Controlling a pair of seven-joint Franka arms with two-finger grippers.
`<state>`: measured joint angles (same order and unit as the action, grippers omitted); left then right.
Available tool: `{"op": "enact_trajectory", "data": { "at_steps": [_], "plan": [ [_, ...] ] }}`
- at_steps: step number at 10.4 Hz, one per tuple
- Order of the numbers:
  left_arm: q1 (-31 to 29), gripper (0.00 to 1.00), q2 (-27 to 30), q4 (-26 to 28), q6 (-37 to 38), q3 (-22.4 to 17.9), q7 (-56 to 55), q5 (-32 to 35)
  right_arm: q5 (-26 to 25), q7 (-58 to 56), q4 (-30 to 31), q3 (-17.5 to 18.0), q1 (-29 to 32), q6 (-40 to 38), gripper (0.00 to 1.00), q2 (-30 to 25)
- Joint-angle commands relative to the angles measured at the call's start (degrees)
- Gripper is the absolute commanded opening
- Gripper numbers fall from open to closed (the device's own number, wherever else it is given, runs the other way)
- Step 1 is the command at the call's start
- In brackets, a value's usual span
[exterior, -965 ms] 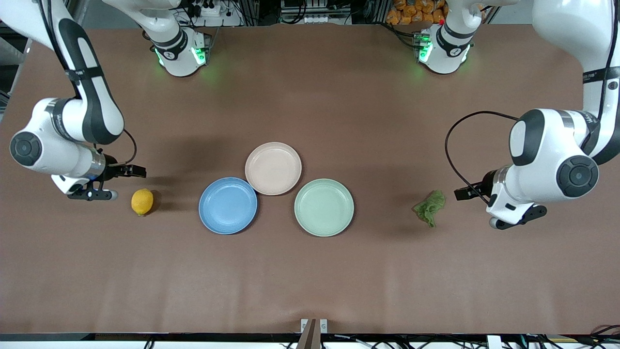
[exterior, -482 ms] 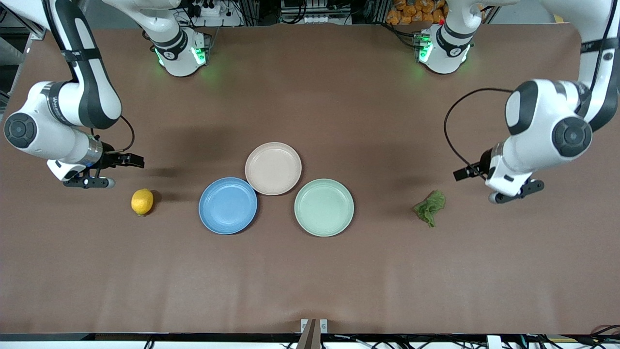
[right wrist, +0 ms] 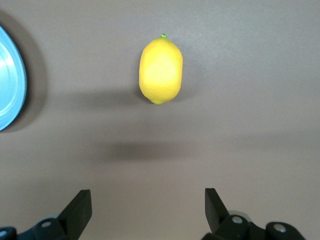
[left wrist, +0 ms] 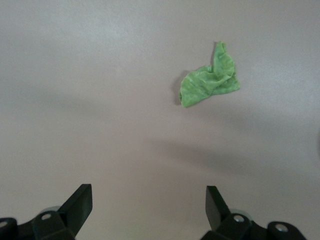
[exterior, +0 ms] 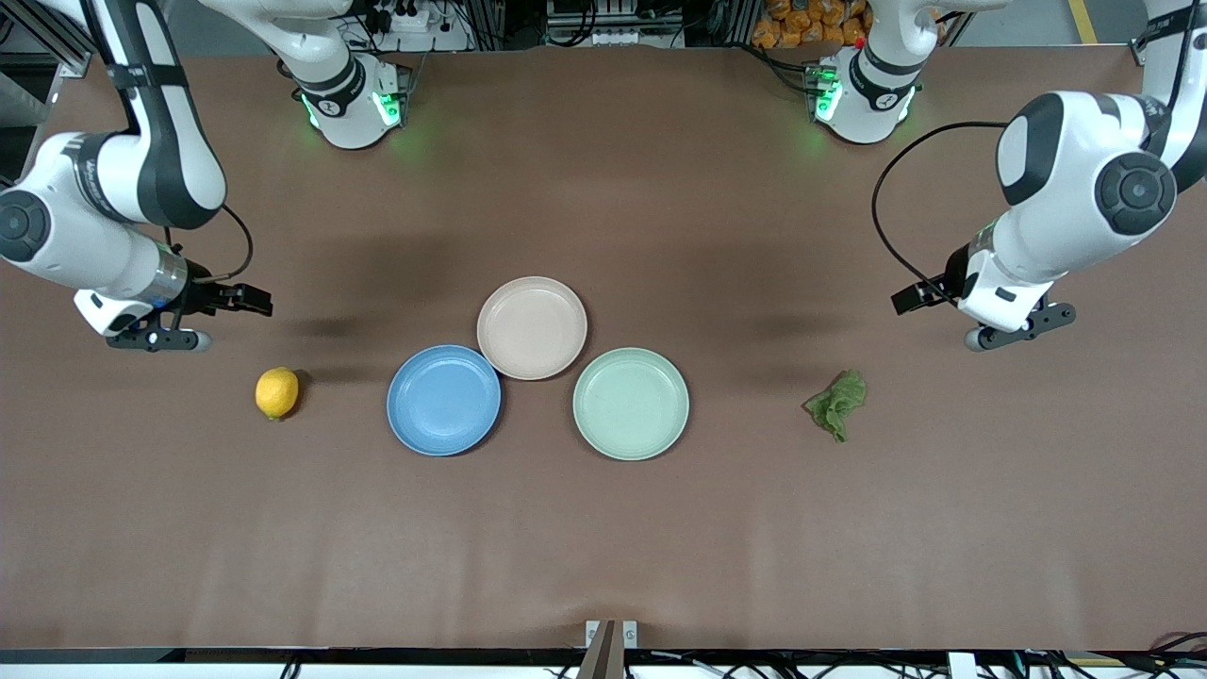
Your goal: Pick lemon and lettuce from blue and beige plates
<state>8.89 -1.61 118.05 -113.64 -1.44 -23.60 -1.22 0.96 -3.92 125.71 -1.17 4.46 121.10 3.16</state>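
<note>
The yellow lemon (exterior: 276, 392) lies on the bare table toward the right arm's end, beside the blue plate (exterior: 443, 400). The lettuce (exterior: 836, 404) lies on the table toward the left arm's end, apart from every plate. The beige plate (exterior: 532, 327) touches the blue one; both hold nothing. My right gripper (exterior: 156, 339) hangs open over bare table close to the lemon (right wrist: 160, 71), nothing between its fingers (right wrist: 80, 207). My left gripper (exterior: 1020, 329) hangs open over bare table close to the lettuce (left wrist: 209, 82), its fingers (left wrist: 80, 202) also bare.
A mint-green plate (exterior: 631, 404), holding nothing, sits beside the beige and blue ones. The blue plate's rim (right wrist: 10, 90) shows at the edge of the right wrist view. The arms' bases (exterior: 354, 99) stand along the table's farthest edge.
Both arms have drawn back toward their bases, each gripper moving away from its item. Lemon, lettuce and plates have not moved.
</note>
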Motion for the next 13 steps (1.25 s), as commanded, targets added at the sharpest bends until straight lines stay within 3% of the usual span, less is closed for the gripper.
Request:
{"op": "enact_trajectory", "data": {
  "at_steps": [1,3,6,10,13],
  "plan": [
    [-0.36,1.00,2.57,0.87,-1.32,0.03,1.10,2.54,-0.87,0.67,1.74,0.47,0.28,-1.74,1.00,-3.68],
    [-0.19,1.00,4.83,-0.01,-1.32,0.12,1.10,2.62,-0.87,0.67,-0.79,0.47,0.37,-5.76,1.00,-4.57],
    [-0.27,1.00,7.85,-2.80,-0.45,0.03,3.81,2.54,-0.87,1.11,-13.51,0.73,0.11,-21.82,1.00,-4.39],
    [0.34,1.00,7.93,-6.60,1.74,0.91,3.48,2.54,0.17,1.29,-24.69,1.00,-0.07,-35.19,1.00,-3.69],
    [-0.70,1.00,7.06,-9.84,3.51,3.09,3.65,2.54,0.70,1.29,-28.04,1.00,-2.17,-36.03,1.00,-2.90]
  ]
}}
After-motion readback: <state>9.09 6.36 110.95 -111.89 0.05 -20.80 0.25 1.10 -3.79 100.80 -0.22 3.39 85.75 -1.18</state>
